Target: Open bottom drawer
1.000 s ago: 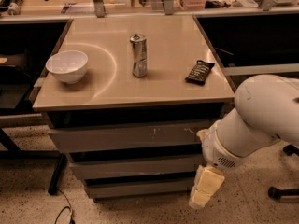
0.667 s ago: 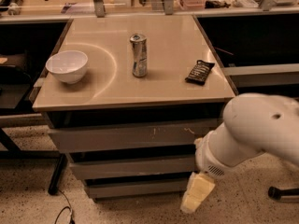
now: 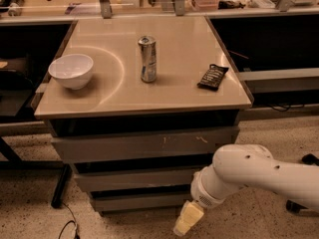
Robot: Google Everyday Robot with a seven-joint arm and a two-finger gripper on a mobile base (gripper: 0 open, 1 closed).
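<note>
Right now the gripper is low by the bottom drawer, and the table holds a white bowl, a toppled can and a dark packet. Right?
Not quite: the camera view shows the can standing upright, not toppled. The rest holds: the gripper is low by the bottom drawer, and the white bowl and dark packet are on the table.

The white arm [image 3: 259, 176] lies low, stretching from the view's right edge toward the middle, its thick link nearly level. At its end the ribbed wrist [image 3: 205, 192] bends downward. The pale yellow gripper [image 3: 186, 220] hangs below it, tilted down and leftward, near the bottom edge.
</note>
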